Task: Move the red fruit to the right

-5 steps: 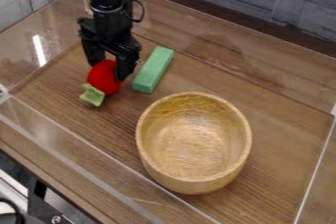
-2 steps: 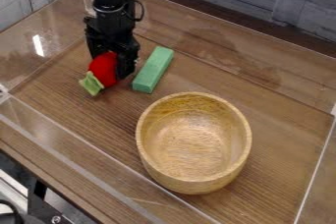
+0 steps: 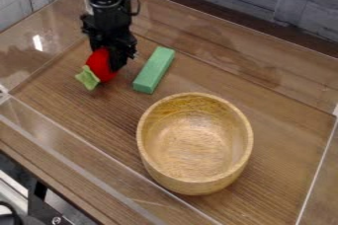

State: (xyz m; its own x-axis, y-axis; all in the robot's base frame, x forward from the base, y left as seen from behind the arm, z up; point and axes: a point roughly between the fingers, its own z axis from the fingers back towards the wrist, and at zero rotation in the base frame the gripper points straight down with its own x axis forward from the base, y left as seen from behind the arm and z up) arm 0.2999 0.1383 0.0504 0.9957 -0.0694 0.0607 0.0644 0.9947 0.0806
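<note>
Camera view: gripper (image 3: 106, 49) is closing on the red toy strawberry (image 3: 99, 63), holding it between the fingers, green leafy end pointing down-left. Berry is held just above the left part of the wooden table (image 3: 211, 59), left of the green block (image 3: 154, 69) and up-left of the wooden bowl (image 3: 195, 143). Risks: round, smooth sides may be slipping out if the pinch is off-centre; a low sweep right could be knocking the block or catching the bowl rim; letting go high could be sending it rolling.

Black robot arm (image 3: 106, 2), black jaws (image 3: 109, 45)
</note>
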